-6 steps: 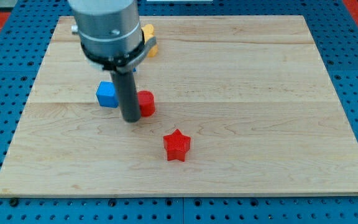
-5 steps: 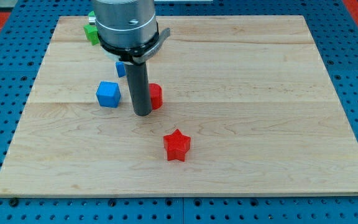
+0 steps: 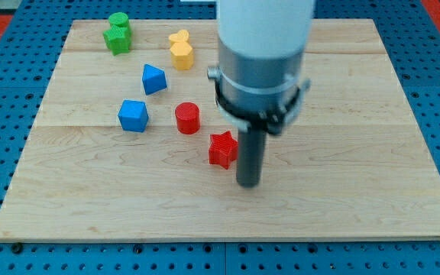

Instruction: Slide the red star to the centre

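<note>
The red star (image 3: 221, 150) lies on the wooden board (image 3: 342, 114), a little left of and below the board's middle. My tip (image 3: 249, 183) rests on the board just to the star's right and slightly lower; the rod stands against the star's right edge and hides a sliver of it. A red cylinder (image 3: 187, 118) stands up and to the left of the star.
A blue cube (image 3: 133, 115) sits left of the red cylinder. A second blue block (image 3: 153, 79) lies above them. A yellow block (image 3: 180, 49) and a green block (image 3: 118, 33) lie near the view's top left. The arm's body covers the board's upper middle.
The rod has swung from beside the red cylinder to the star's right side. The red star has moved up and slightly right. The yellow and green blocks show again.
</note>
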Robot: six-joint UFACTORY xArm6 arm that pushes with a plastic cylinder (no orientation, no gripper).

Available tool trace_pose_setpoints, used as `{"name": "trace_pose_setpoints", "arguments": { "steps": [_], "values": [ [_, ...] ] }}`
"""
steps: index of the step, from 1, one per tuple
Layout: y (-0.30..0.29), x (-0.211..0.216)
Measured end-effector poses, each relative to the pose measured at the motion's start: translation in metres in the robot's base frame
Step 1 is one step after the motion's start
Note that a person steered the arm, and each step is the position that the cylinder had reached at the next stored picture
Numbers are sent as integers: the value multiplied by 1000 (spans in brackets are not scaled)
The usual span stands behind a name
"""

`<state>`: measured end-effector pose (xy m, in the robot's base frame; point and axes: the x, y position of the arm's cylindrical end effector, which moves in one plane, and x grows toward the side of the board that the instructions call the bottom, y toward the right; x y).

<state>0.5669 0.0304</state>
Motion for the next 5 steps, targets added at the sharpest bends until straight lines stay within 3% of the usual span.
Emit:
{"name": "trace_pose_setpoints", "arguments": {
  "steps": [1, 2, 4, 5],
  "values": [
    [-55, 0],
    [-56, -39],
    [-9, -65],
    [-12, -82]
  ]
}}
